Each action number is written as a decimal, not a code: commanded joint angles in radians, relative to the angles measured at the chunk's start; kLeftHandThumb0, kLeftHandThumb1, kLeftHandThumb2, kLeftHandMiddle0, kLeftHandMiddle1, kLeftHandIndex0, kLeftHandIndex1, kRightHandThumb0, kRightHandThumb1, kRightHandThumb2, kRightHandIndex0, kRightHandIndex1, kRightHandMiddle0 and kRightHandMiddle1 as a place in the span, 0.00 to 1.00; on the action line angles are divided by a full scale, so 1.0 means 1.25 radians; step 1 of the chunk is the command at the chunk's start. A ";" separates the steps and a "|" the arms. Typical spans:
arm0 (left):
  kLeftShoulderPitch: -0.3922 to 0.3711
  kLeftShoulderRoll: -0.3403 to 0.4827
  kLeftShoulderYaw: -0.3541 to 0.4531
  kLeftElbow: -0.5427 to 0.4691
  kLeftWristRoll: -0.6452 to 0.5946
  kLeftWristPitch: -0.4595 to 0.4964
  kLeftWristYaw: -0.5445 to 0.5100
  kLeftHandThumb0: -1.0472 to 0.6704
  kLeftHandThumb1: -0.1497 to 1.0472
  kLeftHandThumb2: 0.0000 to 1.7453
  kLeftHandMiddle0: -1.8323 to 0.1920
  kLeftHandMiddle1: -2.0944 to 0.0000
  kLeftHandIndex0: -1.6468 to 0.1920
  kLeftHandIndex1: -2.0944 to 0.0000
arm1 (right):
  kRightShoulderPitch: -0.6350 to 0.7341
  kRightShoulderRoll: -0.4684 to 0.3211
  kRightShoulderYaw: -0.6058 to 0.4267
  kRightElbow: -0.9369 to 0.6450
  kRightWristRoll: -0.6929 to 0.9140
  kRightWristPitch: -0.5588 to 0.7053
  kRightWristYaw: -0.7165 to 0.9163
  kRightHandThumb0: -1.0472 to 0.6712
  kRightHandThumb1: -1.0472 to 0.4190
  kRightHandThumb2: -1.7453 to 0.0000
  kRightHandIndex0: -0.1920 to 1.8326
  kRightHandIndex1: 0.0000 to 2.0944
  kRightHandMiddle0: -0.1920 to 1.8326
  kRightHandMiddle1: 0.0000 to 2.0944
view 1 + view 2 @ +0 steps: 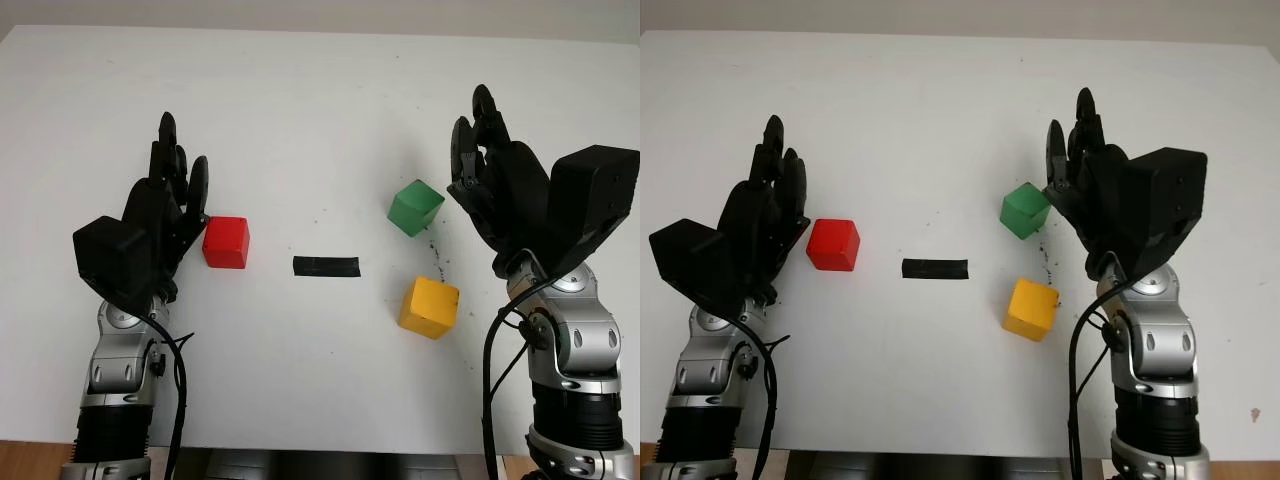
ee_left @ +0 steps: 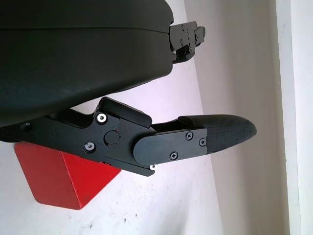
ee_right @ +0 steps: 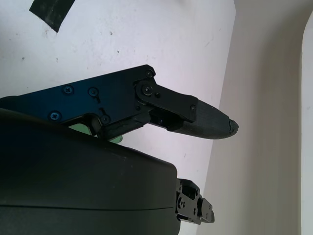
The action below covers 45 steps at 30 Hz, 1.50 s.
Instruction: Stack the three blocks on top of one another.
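Fingers (image 1: 170, 160) of the left hand (image 1: 165, 205) point away from the robot, extended and uncurled, holding nothing; the hand stands just beside the red block (image 1: 226, 242), on that block's left as the head views show it; whether any finger touches the block cannot be told; in the left wrist view one finger (image 2: 215, 137) reaches out past the red block (image 2: 58, 178), which sits on the surface beneath the hand's linkage, close under it.

Right hand (image 1: 490, 170) is likewise open, its fingers (image 1: 483, 120) stretched forward and gripping nothing; it hovers just right of the green block (image 1: 415, 208); that block is turned at an angle, flat on the white surface (image 1: 300, 110); contact between the hand and the green block cannot be judged from the head views; the right wrist view shows a sliver of green (image 3: 80, 128) tucked close behind the finger linkage, with one finger (image 3: 210, 122) extended beyond it.

Yellow block (image 1: 429, 307) lies nearer the robot than the green one, close to it but apart, and left of the right forearm; black tape (image 1: 326, 267) lies flat between the red block and the yellow block, touching neither; all three blocks sit separately on the surface, none stacked on another.
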<state>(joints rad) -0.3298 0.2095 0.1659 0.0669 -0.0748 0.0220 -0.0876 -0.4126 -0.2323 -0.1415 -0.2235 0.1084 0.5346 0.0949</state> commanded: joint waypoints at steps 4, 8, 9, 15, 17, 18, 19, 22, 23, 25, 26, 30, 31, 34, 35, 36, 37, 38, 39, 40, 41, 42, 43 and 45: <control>-0.004 0.009 0.001 -0.012 0.002 -0.001 -0.001 0.16 1.00 0.31 0.99 0.97 0.98 0.97 | 0.006 -0.003 0.001 -0.010 -0.008 0.003 -0.005 0.26 0.00 0.58 0.00 0.00 0.00 0.00; -0.013 0.011 0.001 -0.004 0.004 0.003 0.000 0.16 1.00 0.31 0.99 0.97 0.99 0.97 | -0.002 -0.004 0.005 0.004 -0.010 0.000 0.000 0.26 0.00 0.59 0.00 0.00 0.00 0.00; -0.014 0.012 0.001 -0.002 0.003 0.002 -0.002 0.15 1.00 0.30 0.99 0.97 0.99 0.97 | -0.003 -0.003 0.007 0.006 -0.011 0.001 0.000 0.26 0.00 0.59 0.00 0.00 0.00 0.00; -0.014 0.042 0.005 -0.019 0.018 0.003 -0.010 0.15 1.00 0.30 0.98 0.97 0.98 0.97 | -0.008 -0.001 0.002 0.006 -0.009 -0.009 -0.003 0.25 0.00 0.59 0.00 0.00 0.00 0.00; -0.020 0.067 0.012 -0.036 0.031 0.000 -0.013 0.16 1.00 0.27 0.95 0.96 0.96 0.96 | -0.012 -0.006 -0.001 0.008 -0.009 -0.014 0.001 0.24 0.00 0.59 0.00 0.00 0.00 0.00; -0.025 0.085 0.015 -0.042 0.043 -0.005 -0.014 0.16 1.00 0.25 0.92 0.95 0.93 0.95 | -0.014 -0.007 -0.002 0.009 -0.008 -0.014 0.003 0.24 0.00 0.59 0.00 0.00 0.00 0.00; -0.035 0.120 0.016 -0.041 0.069 -0.020 -0.021 0.16 1.00 0.23 0.87 0.95 0.87 0.94 | -0.018 -0.009 -0.004 0.010 -0.007 -0.011 0.004 0.24 0.00 0.59 0.00 0.00 0.00 0.00; -0.054 0.203 0.013 -0.035 0.109 -0.047 -0.061 0.17 1.00 0.14 0.74 0.95 0.73 0.91 | -0.025 -0.012 -0.008 0.011 -0.007 -0.007 0.006 0.25 0.00 0.58 0.00 0.00 0.00 0.00; -0.061 0.237 0.009 -0.029 0.121 -0.055 -0.085 0.18 1.00 0.12 0.74 0.96 0.72 0.91 | -0.027 -0.016 -0.007 0.010 -0.008 -0.006 0.009 0.25 0.00 0.58 0.00 0.00 0.00 0.00; -0.077 0.318 -0.004 -0.021 0.160 -0.067 -0.140 0.17 1.00 0.09 0.75 0.97 0.70 0.91 | -0.031 -0.021 -0.009 0.008 -0.009 -0.001 0.012 0.25 0.00 0.57 0.00 0.00 0.00 0.00; -0.087 0.354 -0.011 -0.019 0.174 -0.068 -0.173 0.15 1.00 0.08 0.76 0.98 0.70 0.92 | -0.033 -0.023 -0.011 0.008 -0.008 0.001 0.013 0.25 0.00 0.57 0.00 0.00 0.00 0.00; -0.124 0.450 -0.043 -0.026 0.209 -0.050 -0.283 0.14 0.95 0.03 0.83 0.99 0.68 0.95 | -0.038 -0.035 -0.016 0.013 -0.002 -0.003 0.026 0.24 0.00 0.58 0.00 0.00 0.00 0.00; -0.131 0.466 -0.054 -0.025 0.227 -0.054 -0.296 0.14 0.93 0.03 0.84 0.99 0.68 0.95 | -0.039 -0.036 -0.018 0.014 -0.003 -0.004 0.026 0.23 0.00 0.58 0.00 0.00 0.00 0.00; -0.146 0.498 -0.091 -0.021 0.283 -0.076 -0.317 0.14 0.90 0.02 0.86 0.99 0.67 0.96 | -0.043 -0.038 -0.024 0.016 -0.003 -0.009 0.025 0.23 0.00 0.60 0.00 0.00 0.00 0.00; -0.151 0.506 -0.104 -0.019 0.300 -0.081 -0.326 0.14 0.89 0.02 0.86 0.98 0.67 0.96 | -0.045 -0.038 -0.026 0.016 -0.005 -0.009 0.023 0.23 0.00 0.60 0.00 0.00 0.00 0.00; -0.155 0.510 -0.112 -0.017 0.310 -0.084 -0.332 0.14 0.89 0.02 0.85 0.98 0.67 0.96 | -0.047 -0.038 -0.027 0.016 -0.005 -0.009 0.021 0.23 0.00 0.60 0.00 0.00 0.00 0.00; -0.160 0.513 -0.120 -0.016 0.322 -0.083 -0.339 0.14 0.89 0.02 0.85 0.98 0.67 0.96 | -0.048 -0.040 -0.027 0.017 -0.007 -0.010 0.021 0.23 0.00 0.60 0.00 0.00 0.00 0.00; -0.167 0.516 -0.133 -0.013 0.334 -0.083 -0.351 0.14 0.89 0.02 0.85 0.98 0.67 0.96 | -0.048 -0.043 -0.027 0.017 -0.007 -0.011 0.025 0.23 0.00 0.60 0.00 0.00 0.00 0.00; -0.172 0.517 -0.141 -0.010 0.344 -0.083 -0.359 0.13 0.88 0.02 0.85 0.98 0.66 0.96 | -0.048 -0.046 -0.026 0.017 -0.007 -0.013 0.028 0.23 0.00 0.61 0.00 0.00 0.00 0.00; -0.177 0.519 -0.153 -0.008 0.358 -0.080 -0.368 0.13 0.88 0.02 0.85 0.98 0.66 0.96 | -0.048 -0.047 -0.027 0.016 -0.007 -0.015 0.029 0.23 0.00 0.61 0.00 0.00 0.00 0.00; -0.182 0.521 -0.164 -0.006 0.372 -0.077 -0.378 0.12 0.88 0.03 0.85 0.98 0.66 0.96 | -0.047 -0.047 -0.027 0.015 -0.007 -0.016 0.028 0.23 0.00 0.61 0.00 0.00 0.00 0.00; -0.184 0.522 -0.173 -0.003 0.384 -0.081 -0.382 0.11 0.89 0.03 0.86 0.98 0.67 0.96 | -0.047 -0.046 -0.027 0.014 -0.006 -0.016 0.027 0.23 0.00 0.61 0.00 0.00 0.00 0.00; -0.186 0.522 -0.178 0.000 0.392 -0.085 -0.384 0.10 0.89 0.03 0.86 0.98 0.67 0.96 | -0.046 -0.046 -0.027 0.013 -0.006 -0.017 0.027 0.23 0.00 0.61 0.00 0.00 0.00 0.00; -0.184 0.518 -0.186 0.002 0.406 -0.092 -0.380 0.10 0.89 0.03 0.86 0.98 0.67 0.97 | -0.045 -0.045 -0.027 0.011 -0.006 -0.016 0.026 0.23 0.00 0.61 0.00 0.00 0.00 0.00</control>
<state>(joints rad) -0.5461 0.8415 -0.0578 0.0690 0.4250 -0.0840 -0.5637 -0.4645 -0.2797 -0.1675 -0.1960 0.0983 0.5285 0.1279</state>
